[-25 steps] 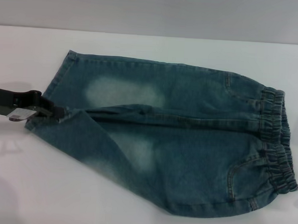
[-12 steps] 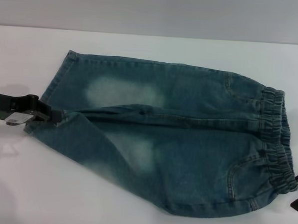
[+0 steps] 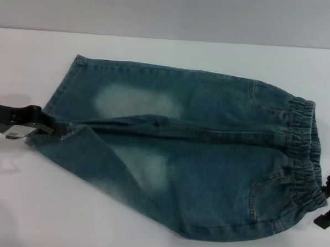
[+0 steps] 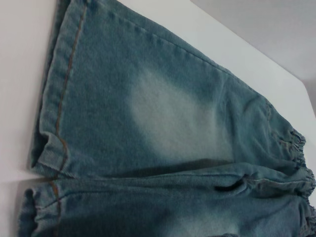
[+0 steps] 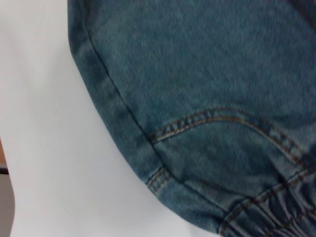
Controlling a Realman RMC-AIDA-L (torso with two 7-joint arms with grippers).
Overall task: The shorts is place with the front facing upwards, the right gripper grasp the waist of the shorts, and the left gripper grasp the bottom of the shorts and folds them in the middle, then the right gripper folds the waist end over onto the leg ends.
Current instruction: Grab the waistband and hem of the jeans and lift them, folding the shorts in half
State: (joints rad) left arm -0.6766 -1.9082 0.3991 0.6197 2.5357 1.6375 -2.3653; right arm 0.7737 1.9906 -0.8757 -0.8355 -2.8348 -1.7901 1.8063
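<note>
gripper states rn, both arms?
left gripper: at the bottom of the shorts, looks shut on the hem.
right gripper: beside the waistband, open.

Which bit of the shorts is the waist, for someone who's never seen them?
Find the shorts spread on the white table. Follow them to the robot's right: the waist is that ruched elastic band beside the right gripper, unlike the flat stitched hems opposite.

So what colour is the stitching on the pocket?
Orange-brown pocket stitching on the shorts, clearest in the right wrist view.
</note>
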